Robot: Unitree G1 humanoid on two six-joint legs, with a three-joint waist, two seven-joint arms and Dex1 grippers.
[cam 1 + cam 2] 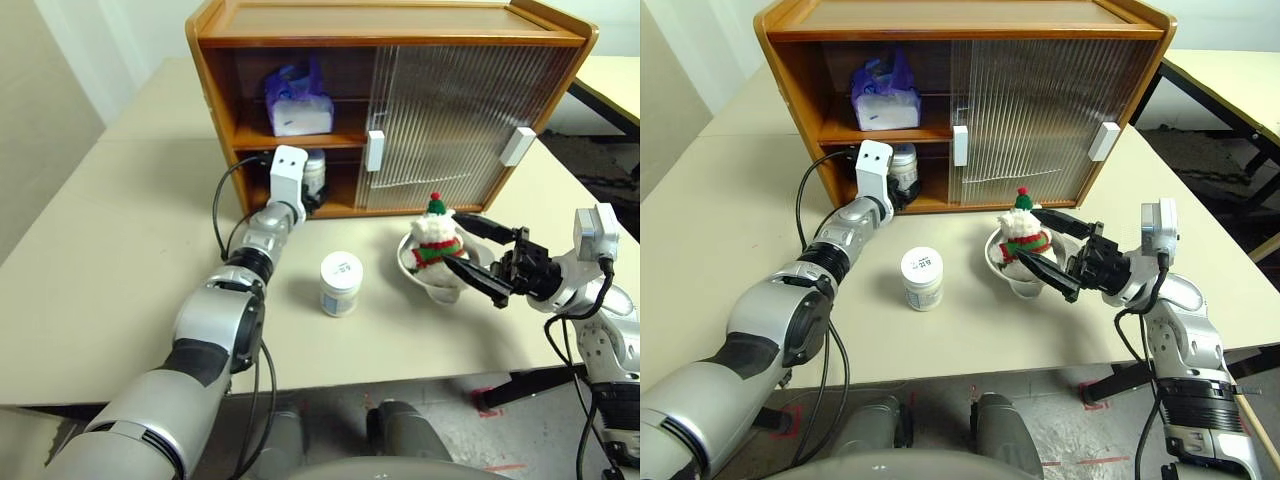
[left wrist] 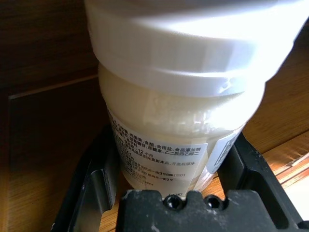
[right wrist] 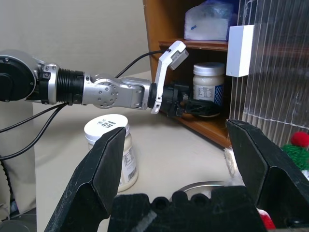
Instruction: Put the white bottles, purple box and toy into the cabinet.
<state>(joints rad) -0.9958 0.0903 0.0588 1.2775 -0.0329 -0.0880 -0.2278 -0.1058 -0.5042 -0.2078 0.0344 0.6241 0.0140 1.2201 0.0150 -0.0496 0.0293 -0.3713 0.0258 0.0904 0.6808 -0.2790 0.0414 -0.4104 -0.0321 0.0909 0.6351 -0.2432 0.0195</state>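
White bottle (image 2: 174, 125) gripped by left gripper (image 3: 200, 107) jaws inside cabinet (image 1: 400, 25); right gripper (image 1: 480, 258) jaws open.

A robot test room, likely a lab: plain beige counter (image 1: 120, 270) with a wooden demo cabinet (image 1: 390, 40), bare pale walls, tape marks on the concrete floor (image 1: 1080, 440).

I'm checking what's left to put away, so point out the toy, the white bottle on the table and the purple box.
toy (image 1: 437, 238), left eye view, scarfed body.
white bottle on the table (image 1: 341, 284), left eye view, label side.
purple box (image 1: 884, 95), right eye view, front face.
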